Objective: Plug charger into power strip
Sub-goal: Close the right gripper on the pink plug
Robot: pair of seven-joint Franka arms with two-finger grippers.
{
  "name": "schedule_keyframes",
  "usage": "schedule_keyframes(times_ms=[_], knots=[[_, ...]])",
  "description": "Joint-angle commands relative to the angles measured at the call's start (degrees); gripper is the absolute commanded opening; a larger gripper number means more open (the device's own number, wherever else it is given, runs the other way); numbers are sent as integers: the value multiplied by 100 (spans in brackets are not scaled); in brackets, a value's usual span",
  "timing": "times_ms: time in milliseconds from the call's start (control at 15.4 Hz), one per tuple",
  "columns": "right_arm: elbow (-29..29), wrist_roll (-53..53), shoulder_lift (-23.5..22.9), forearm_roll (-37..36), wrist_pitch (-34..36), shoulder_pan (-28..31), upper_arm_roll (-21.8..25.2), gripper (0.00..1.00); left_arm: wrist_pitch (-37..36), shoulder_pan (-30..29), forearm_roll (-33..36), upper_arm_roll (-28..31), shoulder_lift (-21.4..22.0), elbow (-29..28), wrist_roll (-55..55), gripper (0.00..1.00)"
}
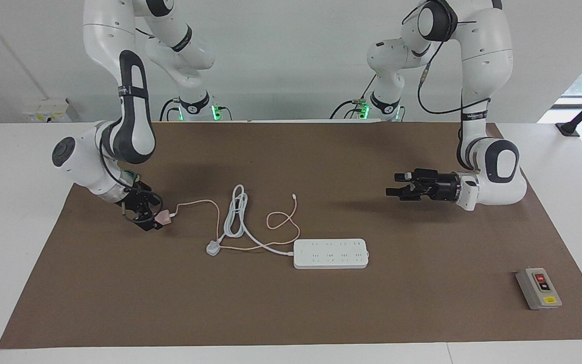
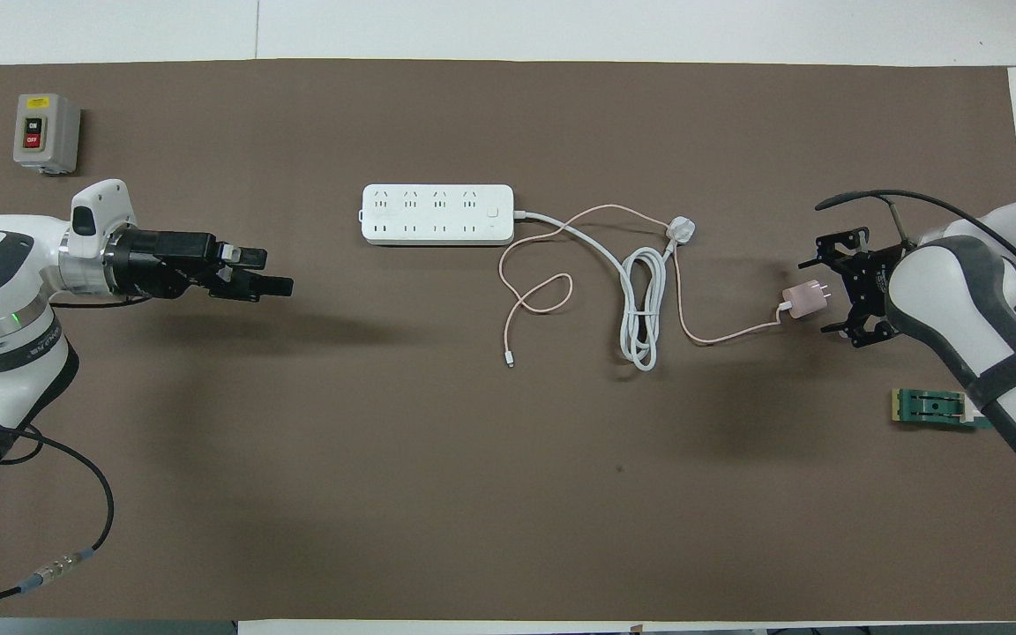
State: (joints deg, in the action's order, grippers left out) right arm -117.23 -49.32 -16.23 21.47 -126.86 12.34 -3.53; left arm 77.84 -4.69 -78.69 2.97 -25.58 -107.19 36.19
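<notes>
Fingers (image 2: 830, 327) of the right gripper (image 2: 817, 295) are standing apart around the charger (image 2: 805, 299); left gripper (image 1: 392, 184) — fingers apart — is hovering over the bench (image 1: 291, 313), near the power strip (image 1: 331, 253).

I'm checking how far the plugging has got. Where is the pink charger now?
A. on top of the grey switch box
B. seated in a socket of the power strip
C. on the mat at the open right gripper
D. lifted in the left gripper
C: the charger lies on the mat, between the open fingers of the right gripper, well apart from the power strip.

green part (image 2: 936, 407): half under right arm | charger (image 1: 165, 216): partly behind right end effector (image 1: 145, 215)
</notes>
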Motion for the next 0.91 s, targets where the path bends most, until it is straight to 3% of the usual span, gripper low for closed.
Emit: schedule_keyframes(times_ms=[0,844], knots=[[-213,343,155,225,-75,137,-42,100,-155,12,-156,19,-87,76,99,100],[-178,687,-38,551,-75,190,-33,100,-173,135,-103,46,-61,-3,-385,100]])
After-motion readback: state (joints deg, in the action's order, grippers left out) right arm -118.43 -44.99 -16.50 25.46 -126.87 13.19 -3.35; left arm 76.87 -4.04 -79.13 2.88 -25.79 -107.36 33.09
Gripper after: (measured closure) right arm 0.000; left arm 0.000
